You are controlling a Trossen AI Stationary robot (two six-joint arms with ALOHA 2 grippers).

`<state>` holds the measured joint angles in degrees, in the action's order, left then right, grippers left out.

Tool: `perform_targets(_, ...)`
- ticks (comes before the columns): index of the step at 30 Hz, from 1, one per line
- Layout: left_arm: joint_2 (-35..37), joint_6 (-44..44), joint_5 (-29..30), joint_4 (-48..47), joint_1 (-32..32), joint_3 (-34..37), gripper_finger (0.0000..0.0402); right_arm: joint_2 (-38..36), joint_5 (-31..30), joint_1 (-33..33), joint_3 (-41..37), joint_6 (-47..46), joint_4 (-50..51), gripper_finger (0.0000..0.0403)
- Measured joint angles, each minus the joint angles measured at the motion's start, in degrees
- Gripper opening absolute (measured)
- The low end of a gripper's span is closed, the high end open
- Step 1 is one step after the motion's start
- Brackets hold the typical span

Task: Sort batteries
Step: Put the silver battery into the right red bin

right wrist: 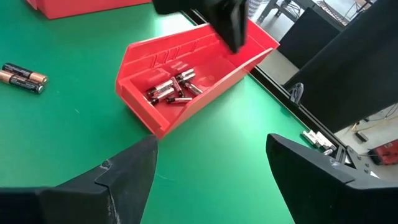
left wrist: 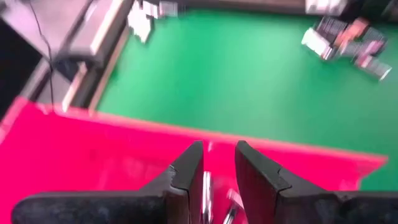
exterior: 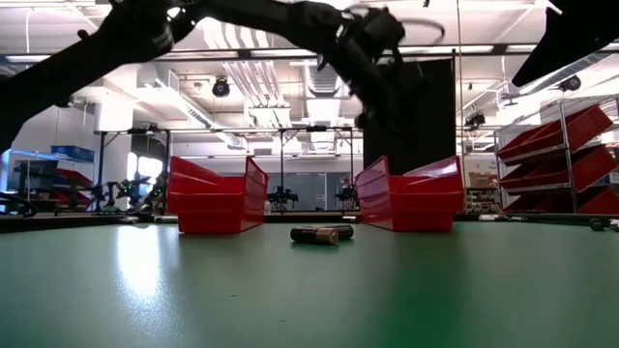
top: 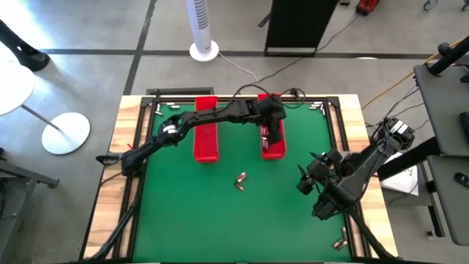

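While the left gripper [top: 272, 136] hangs over the right-hand red tray [top: 279, 150] at the upper centre of the high view, there is no battery between its jaws that could tip onto the green table [top: 183, 213]. Those jaws stand narrowly apart, nothing held between them. Two batteries [top: 240, 180] lie mid-frame. At lower right the right gripper [top: 311, 176] waits, jaws spread wide, holding nothing.

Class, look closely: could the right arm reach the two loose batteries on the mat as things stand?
Probably yes. The right gripper is open, and nothing lies between it and the two batteries; the left gripper is over the right-hand red tray.
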<state>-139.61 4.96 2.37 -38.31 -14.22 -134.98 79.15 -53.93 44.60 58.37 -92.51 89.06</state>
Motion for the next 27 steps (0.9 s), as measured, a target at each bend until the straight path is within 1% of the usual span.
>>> perform_targets(3,2.43,-1.21,0.01,1.91,0.31,-0.02,0.0073,0.0,0.13,0.0,0.0,-0.21,-0.06,0.0296)
perform_targets(5,3.99,-3.3,0.02,1.05,0.52,-0.04,0.0073,0.0,0.42,0.0,0.0,-0.35,-0.25,0.03)
perform_targets(15,11.04,-5.53,0.14,-13.36,3.41,-0.04,0.0073,0.0,2.82,0.02,-0.04,-0.02,-2.64,0.0317)
perform_targets(20,14.37,-5.65,5.4,-20.84,5.67,0.07,0.0073,0.02,3.43,0.02,-0.04,0.13,-4.48,0.032)
perform_targets(24,17.24,-6.89,7.8,-27.05,7.65,0.15,0.0073,0.02,4.2,0.15,-0.04,0.88,-6.09,0.0318)
perform_targets(27,19.4,-8.51,10.01,-29.77,8.85,0.78,0.0073,0.02,4.88,0.28,-0.04,2.46,-7.85,0.0311)
